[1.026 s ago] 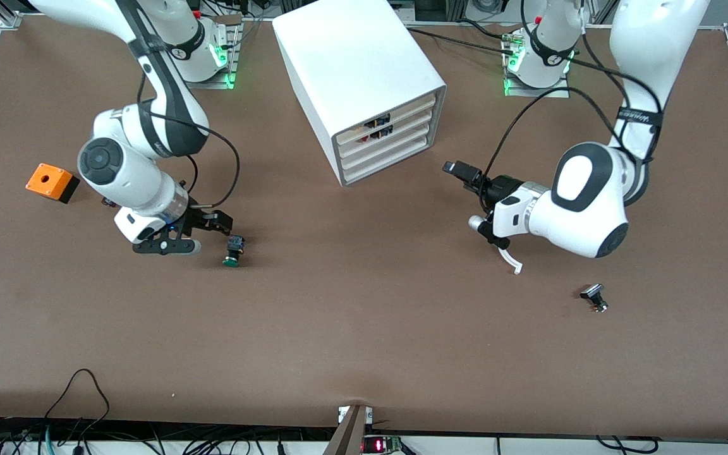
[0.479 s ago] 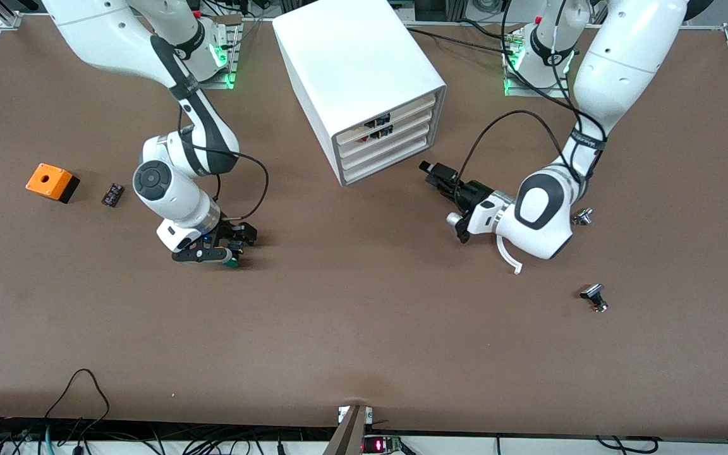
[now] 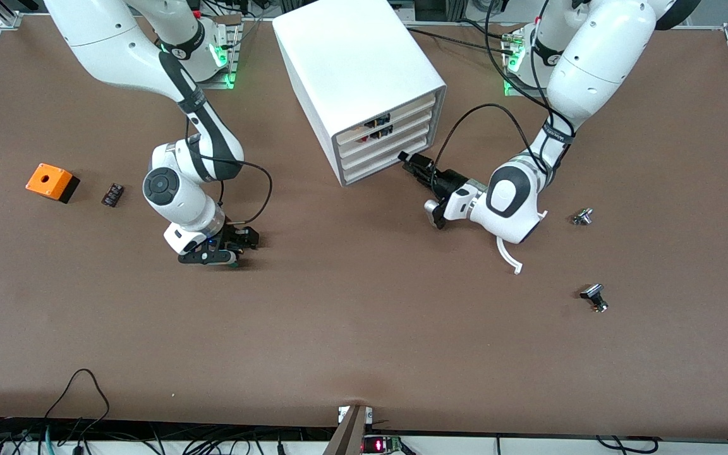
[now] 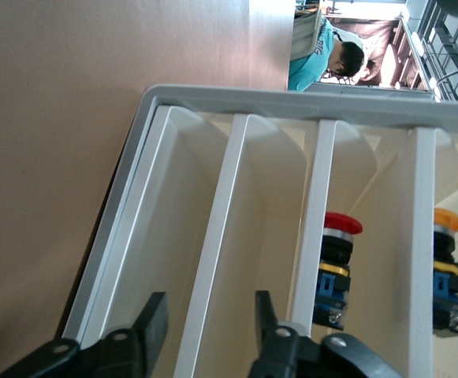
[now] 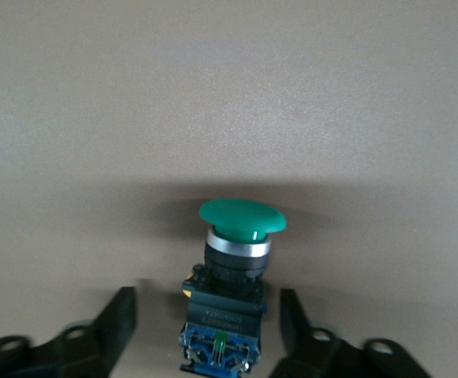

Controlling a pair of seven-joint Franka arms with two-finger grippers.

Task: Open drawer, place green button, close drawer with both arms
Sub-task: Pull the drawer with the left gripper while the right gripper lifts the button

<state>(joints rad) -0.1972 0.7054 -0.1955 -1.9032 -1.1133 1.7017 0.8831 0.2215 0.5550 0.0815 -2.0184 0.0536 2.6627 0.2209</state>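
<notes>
White cabinet [image 3: 357, 82] stands on the brown desk [image 3: 364, 341], all four drawers shut. Left claw [image 3: 409, 159] is at the cabinet's front, fingers spread around the edge of the third drawer [image 4: 213, 260], probably not touching. Right claw [image 3: 232, 248], toward the right arm's end from the cabinet, is low on the desk, released, straddling the green button [image 5: 240, 220].

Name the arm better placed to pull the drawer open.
Left. The left gripper is open at the drawer front; the right gripper straddles the button on the table.
</notes>
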